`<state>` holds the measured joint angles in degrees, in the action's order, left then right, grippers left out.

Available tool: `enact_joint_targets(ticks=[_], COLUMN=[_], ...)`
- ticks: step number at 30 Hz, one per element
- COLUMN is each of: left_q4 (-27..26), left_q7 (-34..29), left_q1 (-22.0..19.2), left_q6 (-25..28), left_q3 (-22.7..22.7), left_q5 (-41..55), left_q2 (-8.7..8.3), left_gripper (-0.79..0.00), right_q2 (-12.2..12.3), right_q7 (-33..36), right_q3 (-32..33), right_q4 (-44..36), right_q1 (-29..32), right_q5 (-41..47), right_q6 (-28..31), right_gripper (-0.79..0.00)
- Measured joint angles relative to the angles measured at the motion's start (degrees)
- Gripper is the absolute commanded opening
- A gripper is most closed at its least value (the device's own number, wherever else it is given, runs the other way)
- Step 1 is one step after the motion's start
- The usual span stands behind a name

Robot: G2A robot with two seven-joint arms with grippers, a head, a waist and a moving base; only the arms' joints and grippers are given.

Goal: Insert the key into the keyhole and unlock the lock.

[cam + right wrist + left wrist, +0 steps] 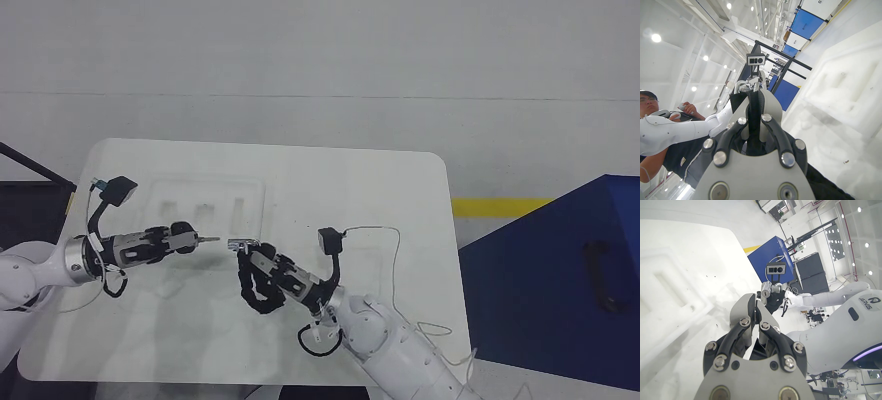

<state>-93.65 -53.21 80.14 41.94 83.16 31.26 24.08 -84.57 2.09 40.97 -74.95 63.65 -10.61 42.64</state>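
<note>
1. Pinched the key (207, 241) in the left gripper (188, 241), closed tight on it, blade lying level and aimed across at the lock (766, 290).
2. Gripped that lock in the right gripper (753, 94), clamped narrow, above the table (400, 200).
3. Faced the keyhole (764, 293) straight at the key tip, near but apart, axes seemingly almost in line.

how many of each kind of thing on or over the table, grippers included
key: 1
lock: 1
tray: 1
grippers: 2, the left gripper shut on the key, the right gripper shut on the lock
total: 5
</note>
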Motion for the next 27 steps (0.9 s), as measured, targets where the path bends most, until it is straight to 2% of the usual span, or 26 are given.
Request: enact_joint_targets(ticks=[27], left_q4=[-1.0], left_q7=[-3.3], left_q1=[2.1], left_q6=[-2.7], left_q3=[2.7], left_q5=[2.6], left_q2=[1.99], left_gripper=[-0.785], right_q2=[-1.7], right_q7=[-1.4], right_q3=[1.0], right_q4=[1.2], right_q1=[0.6], right_q5=[-4.4], right_q6=[0.4], right_gripper=[-0.785])
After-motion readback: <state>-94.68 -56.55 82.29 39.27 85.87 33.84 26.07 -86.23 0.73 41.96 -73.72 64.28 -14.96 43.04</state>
